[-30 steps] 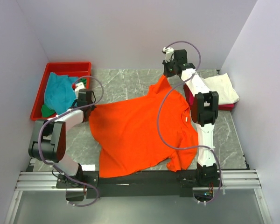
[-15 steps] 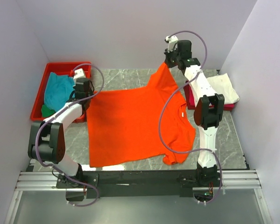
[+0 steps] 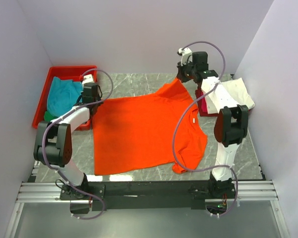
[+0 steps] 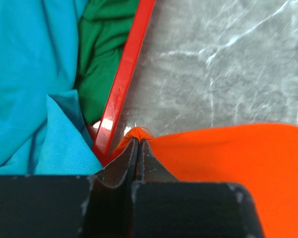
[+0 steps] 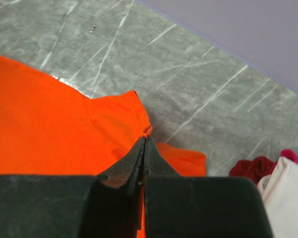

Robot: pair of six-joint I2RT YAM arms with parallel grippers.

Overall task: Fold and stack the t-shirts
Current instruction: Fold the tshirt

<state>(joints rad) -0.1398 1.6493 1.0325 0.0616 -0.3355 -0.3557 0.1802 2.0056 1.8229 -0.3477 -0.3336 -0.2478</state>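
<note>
A bright orange cloth short-sleeved t-shirt [image 3: 139, 131] lies spread mostly flat on the grey marbled table [image 3: 134, 87], its near right sleeve rumpled. A crumpled teal t-shirt [image 3: 62, 96] and a green one [image 4: 102, 54] sit in the red plastic tray [image 3: 72, 69]. A folded white t-shirt [image 3: 236, 94] rests on a magenta-red one [image 5: 251, 169] at the far right.

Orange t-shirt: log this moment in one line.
object: orange t-shirt, spread out over table | left gripper: shut on its corner beside red tray | right gripper: shut on its far edge | stage: unfolded

Lab test cell; plain walls [image 3: 139, 29]; aluminium rail [image 3: 39, 191]; marble table [image 3: 134, 84].
</note>
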